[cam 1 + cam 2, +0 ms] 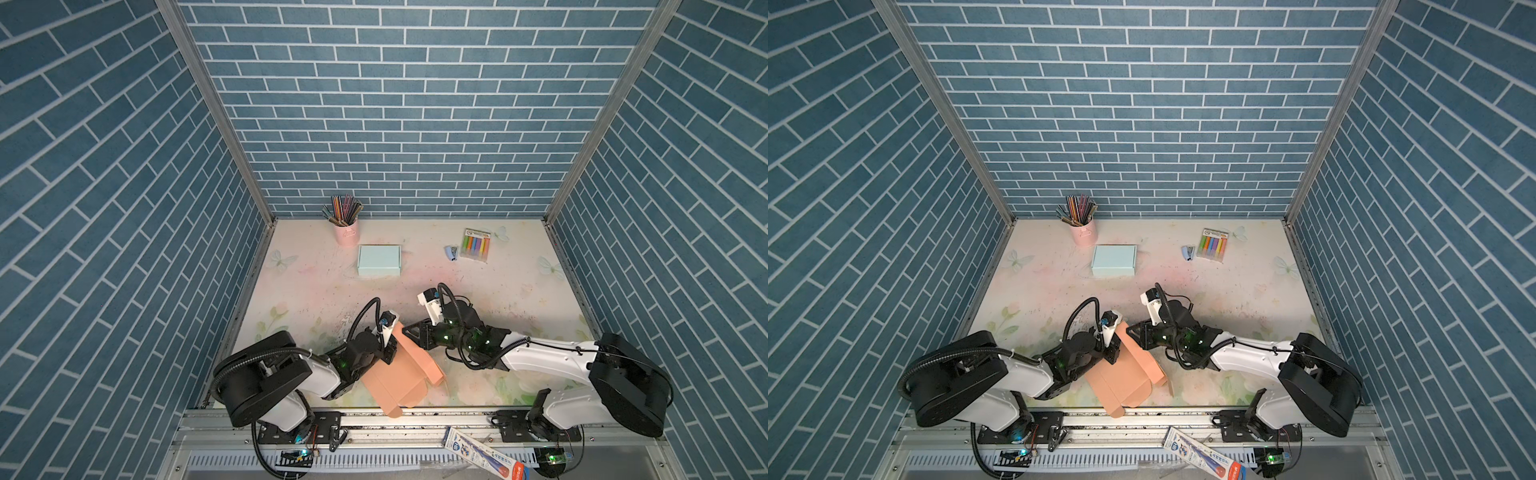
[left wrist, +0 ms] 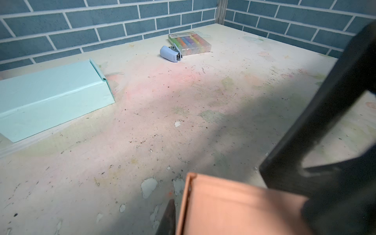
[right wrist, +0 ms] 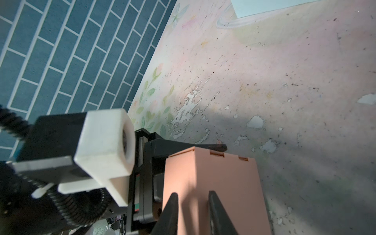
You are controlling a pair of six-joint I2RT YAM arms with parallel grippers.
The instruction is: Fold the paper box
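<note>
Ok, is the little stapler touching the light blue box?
Apart. The left wrist view shows bare table between the stapler and the light blue box; both top views show the same gap.

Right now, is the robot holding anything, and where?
The left gripper pinches the pink paper box by one side wall. The right gripper touches it; its grip cannot be told.
</note>
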